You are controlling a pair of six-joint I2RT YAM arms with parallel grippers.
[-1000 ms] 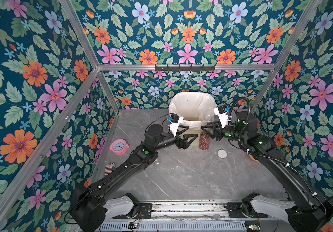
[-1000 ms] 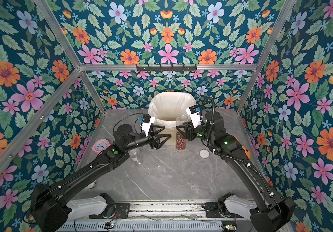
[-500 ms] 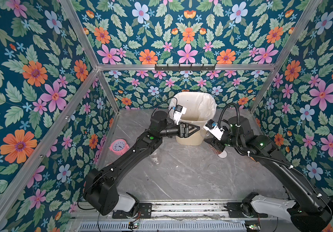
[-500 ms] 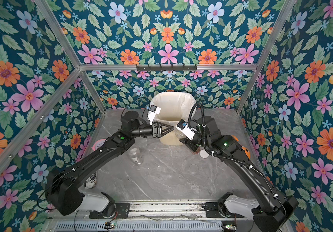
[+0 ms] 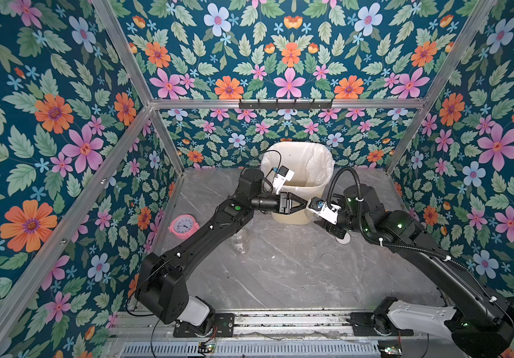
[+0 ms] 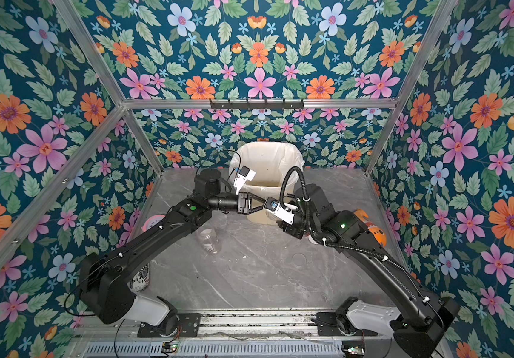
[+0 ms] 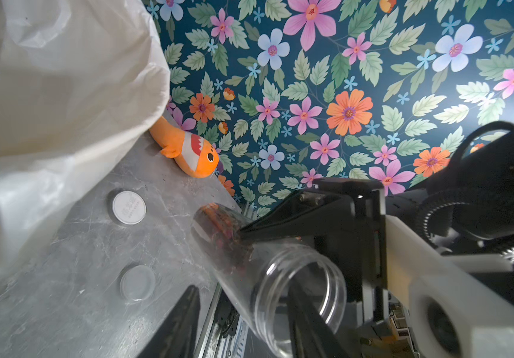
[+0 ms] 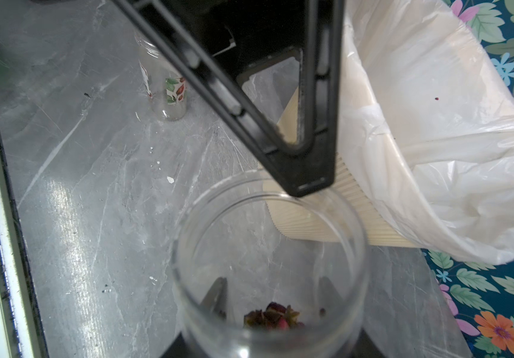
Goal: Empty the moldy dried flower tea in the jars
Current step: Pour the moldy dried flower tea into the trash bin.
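Grip on the jar (image 7: 249, 257) was by the right gripper (image 8: 272, 293), closed around its body and holding it tilted just beside the bin (image 5: 290, 218); tea (image 8: 272, 317) lay loose at its bottom. The left gripper (image 7: 243, 288) stood with jaws apart at the mouth, holding nothing. The jar was judged light, rigid and slippery; a firm mid-body hold suited it.

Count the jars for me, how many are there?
2. The jar with tea is held in the right fingers near the bin. The empty jar stands on the table. More could hide behind the arms.
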